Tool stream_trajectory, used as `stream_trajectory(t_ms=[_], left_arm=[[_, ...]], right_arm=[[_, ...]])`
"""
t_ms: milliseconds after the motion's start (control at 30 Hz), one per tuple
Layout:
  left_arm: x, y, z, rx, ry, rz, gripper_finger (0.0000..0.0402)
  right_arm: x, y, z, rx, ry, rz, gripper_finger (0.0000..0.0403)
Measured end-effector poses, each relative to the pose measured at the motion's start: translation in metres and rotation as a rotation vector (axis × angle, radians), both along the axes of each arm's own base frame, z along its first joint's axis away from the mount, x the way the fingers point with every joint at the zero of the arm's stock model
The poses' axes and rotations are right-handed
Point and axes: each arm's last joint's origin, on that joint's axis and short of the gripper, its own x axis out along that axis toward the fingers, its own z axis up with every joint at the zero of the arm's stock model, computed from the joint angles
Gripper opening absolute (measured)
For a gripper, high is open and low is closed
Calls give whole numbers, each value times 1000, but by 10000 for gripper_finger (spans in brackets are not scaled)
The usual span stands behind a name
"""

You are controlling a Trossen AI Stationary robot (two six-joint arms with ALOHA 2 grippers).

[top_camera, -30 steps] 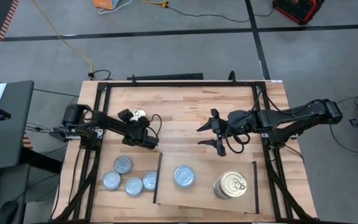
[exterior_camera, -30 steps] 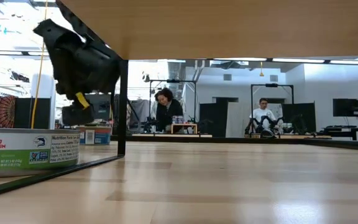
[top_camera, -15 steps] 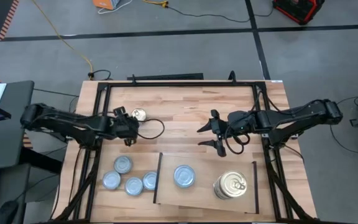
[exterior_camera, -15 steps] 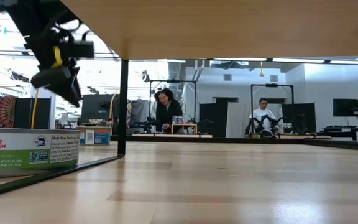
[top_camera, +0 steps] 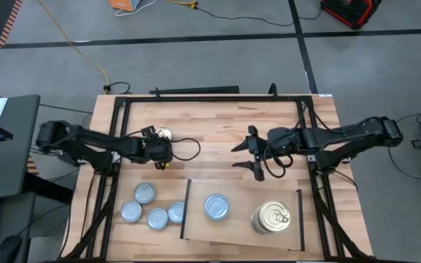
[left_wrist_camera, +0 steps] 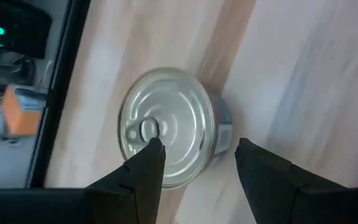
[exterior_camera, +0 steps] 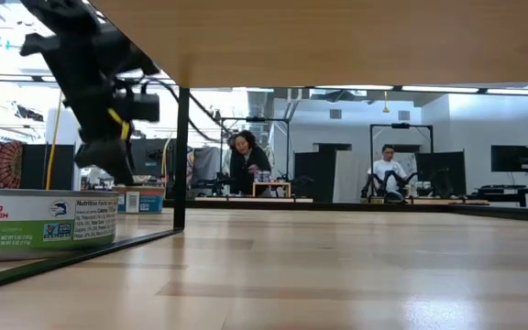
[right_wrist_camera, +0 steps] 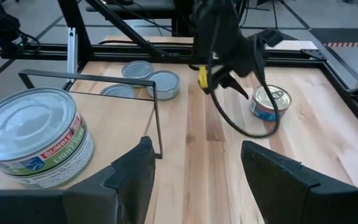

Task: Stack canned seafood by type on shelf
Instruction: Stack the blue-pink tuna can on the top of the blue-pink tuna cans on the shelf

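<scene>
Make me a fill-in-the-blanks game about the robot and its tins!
Beside the shelf, not on it, lie ___ silvery-blue tins. The left gripper hovers by a lone tin with a pull ___ on its lid. The right gripper is open and holds ___.
Missing words: four; tab; nothing.

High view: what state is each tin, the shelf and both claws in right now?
Left claw: open above the lone tin, not gripping.
Right claw: open, empty, mid-table.
Four silvery tins: loose on the table.
Silvery stack: on the shelf.
Gold stack: on the shelf.
</scene>
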Motion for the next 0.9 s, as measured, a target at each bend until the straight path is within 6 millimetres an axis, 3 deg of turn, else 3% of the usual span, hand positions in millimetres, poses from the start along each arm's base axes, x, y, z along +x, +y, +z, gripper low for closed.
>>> stream_trajectory(t_ms=[367, 567, 667, 900], left_arm=[[12, 9, -29, 147, 296, -135, 187], [19, 24, -48, 147, 358, -96, 179], [20, 26, -52, 171, 364, -63, 145], [20, 22, -50, 159, 260, 20, 14]], right_arm=[[0, 0, 0, 0, 1, 1, 265], [0, 0, 0, 0, 1, 1, 265], [0, 0, 0, 0, 1, 1, 265], [0, 0, 0, 0, 2, 1, 265]])
